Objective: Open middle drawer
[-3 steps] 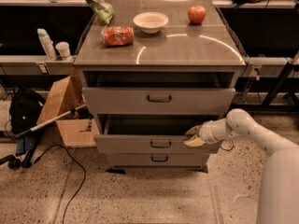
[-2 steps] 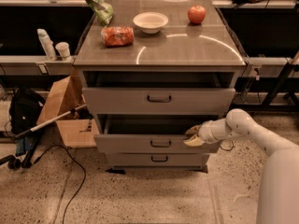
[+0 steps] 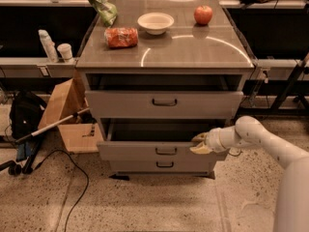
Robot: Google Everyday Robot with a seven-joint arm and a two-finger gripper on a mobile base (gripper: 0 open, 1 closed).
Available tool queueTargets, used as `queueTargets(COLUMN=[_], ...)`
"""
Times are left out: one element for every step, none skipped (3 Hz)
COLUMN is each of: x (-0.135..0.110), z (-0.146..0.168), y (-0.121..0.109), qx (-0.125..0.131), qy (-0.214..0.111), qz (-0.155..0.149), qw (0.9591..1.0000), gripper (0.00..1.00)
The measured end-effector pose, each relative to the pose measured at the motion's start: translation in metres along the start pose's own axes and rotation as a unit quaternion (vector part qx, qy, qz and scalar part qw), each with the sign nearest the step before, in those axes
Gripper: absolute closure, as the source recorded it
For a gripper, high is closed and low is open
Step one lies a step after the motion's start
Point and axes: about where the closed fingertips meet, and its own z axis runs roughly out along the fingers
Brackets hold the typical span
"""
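Observation:
The middle drawer is a wide grey drawer with a small dark bar handle at its centre. It stands pulled out a little from the cabinet, with a dark gap showing above its front. My gripper is at the right part of this drawer's top edge, to the right of the handle and touching the front. My white arm reaches in from the right. The taller top drawer also stands slightly out. The short bottom drawer is closed.
On the cabinet top lie a white bowl, a red apple, a red bag and a green bag. A cardboard box, a stick and a black backpack sit to the left.

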Motion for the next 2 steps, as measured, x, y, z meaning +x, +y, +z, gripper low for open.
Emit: queueTargets(x=[-0.003, -0.004], z=[-0.011, -0.014], y=[0.023, 0.033], qx=[0.016, 0.021], qy=[-0.025, -0.041], qz=[-0.015, -0.024], qw=[0.9994, 0.9987], gripper=[1.00, 1.00])
